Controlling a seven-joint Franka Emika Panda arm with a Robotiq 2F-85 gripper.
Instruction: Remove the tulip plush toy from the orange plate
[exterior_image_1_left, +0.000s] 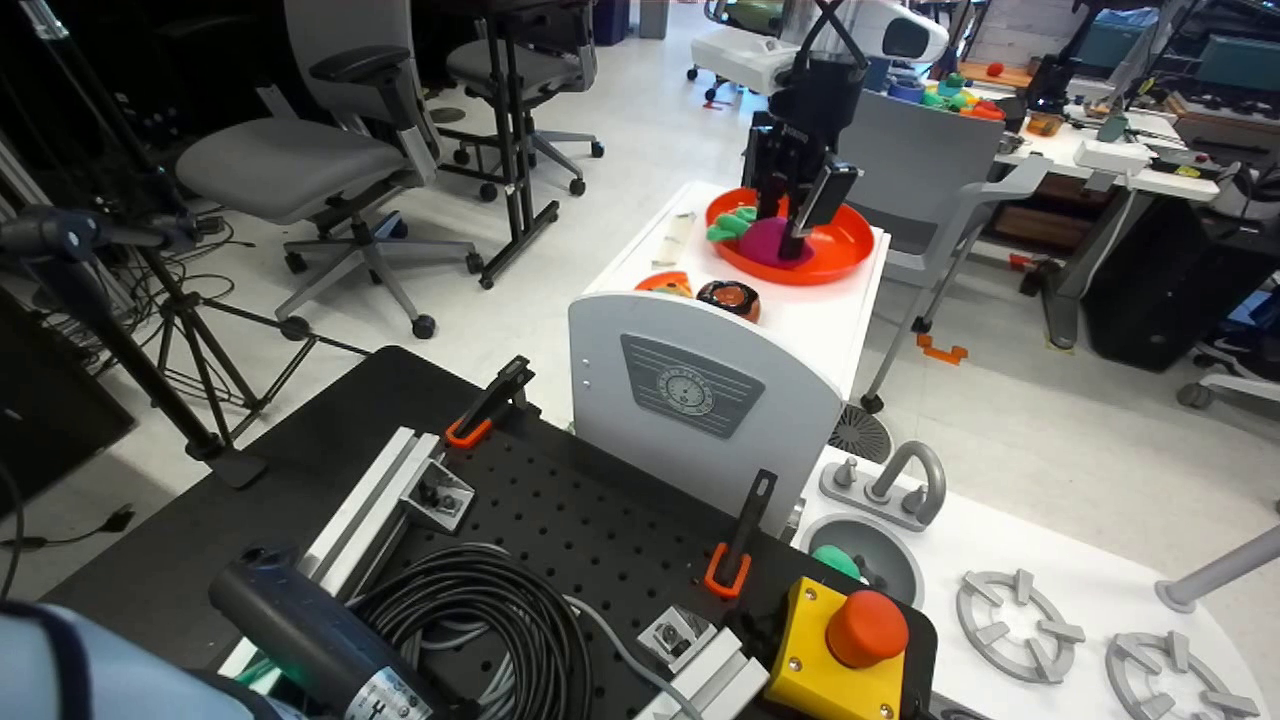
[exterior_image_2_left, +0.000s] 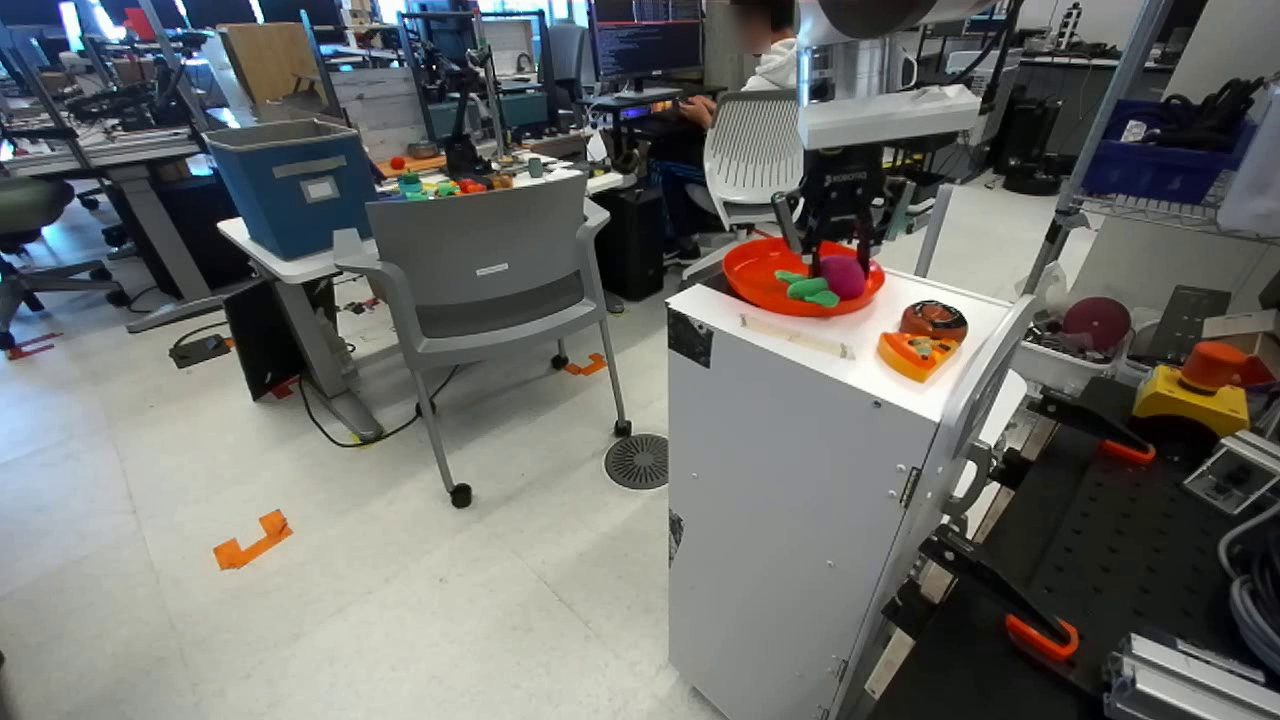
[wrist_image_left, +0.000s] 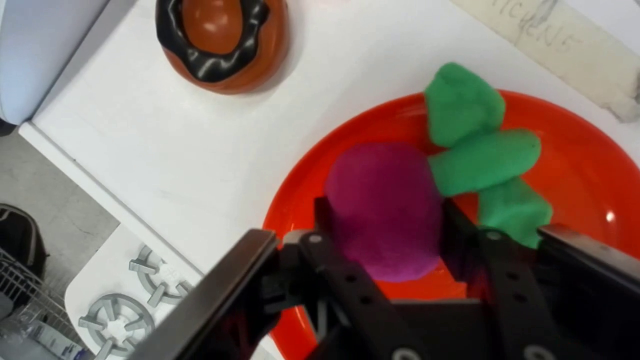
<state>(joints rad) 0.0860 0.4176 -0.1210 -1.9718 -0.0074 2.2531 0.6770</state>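
The tulip plush toy (wrist_image_left: 382, 185) is a magenta-pink lump with green leaves, lying over the orange plate (wrist_image_left: 590, 150). The toy shows in both exterior views (exterior_image_1_left: 762, 243) (exterior_image_2_left: 845, 278). The round red-orange plate (exterior_image_1_left: 850, 250) rests on the white cabinet top, also in an exterior view (exterior_image_2_left: 755, 280). My gripper (wrist_image_left: 385, 215) points down with one finger on each side of the magenta part, closing on it. The green leaves lie outside the fingers, on the plate. The gripper is low over the plate in both exterior views (exterior_image_1_left: 780, 226) (exterior_image_2_left: 840, 268). The toy's underside is hidden.
A dark-brown and orange round item (wrist_image_left: 212, 25) and an orange pizza-slice toy (exterior_image_2_left: 918, 352) sit beside the plate. A raised grey panel (exterior_image_1_left: 700, 400) bounds the cabinet top. A grey chair (exterior_image_2_left: 480, 260) stands beside the cabinet. A toy sink (exterior_image_1_left: 870, 560) lies beyond the panel.
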